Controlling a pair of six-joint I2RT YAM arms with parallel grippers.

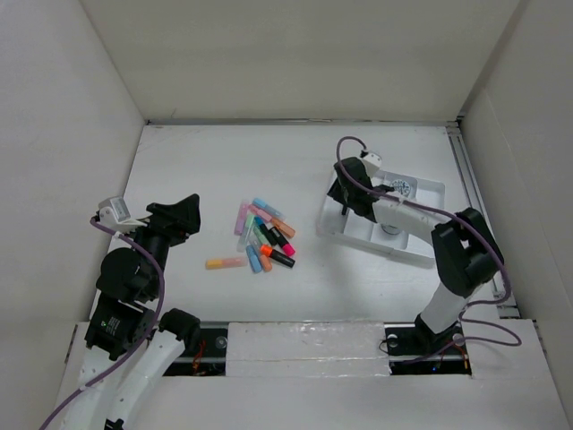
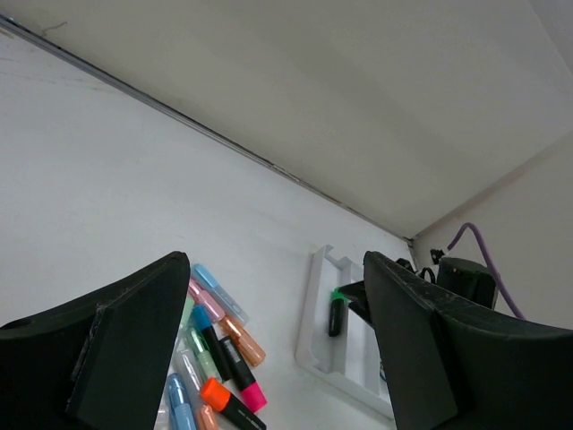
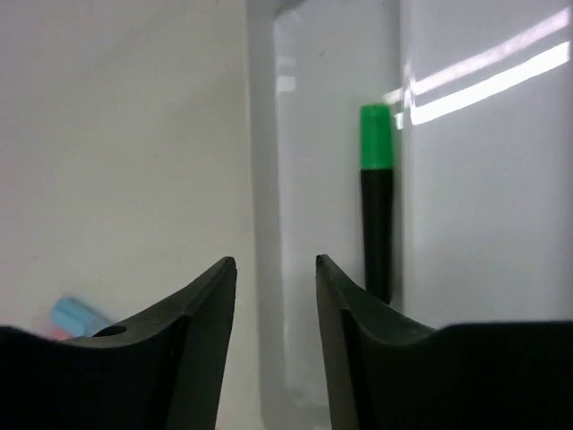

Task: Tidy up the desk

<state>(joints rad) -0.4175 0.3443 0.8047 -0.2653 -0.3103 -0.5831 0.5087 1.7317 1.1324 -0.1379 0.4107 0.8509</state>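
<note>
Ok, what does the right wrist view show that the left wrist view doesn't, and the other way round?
Only the right wrist view: the right gripper, jaws apart with nothing between them, close above the white tray. Only the left wrist view: the left gripper, wide open, the whole pile of markers, which is just a blue blur in the other view, and the right arm over the tray. Both: the desk, the tray, and the green-capped black marker lying in it.
</note>
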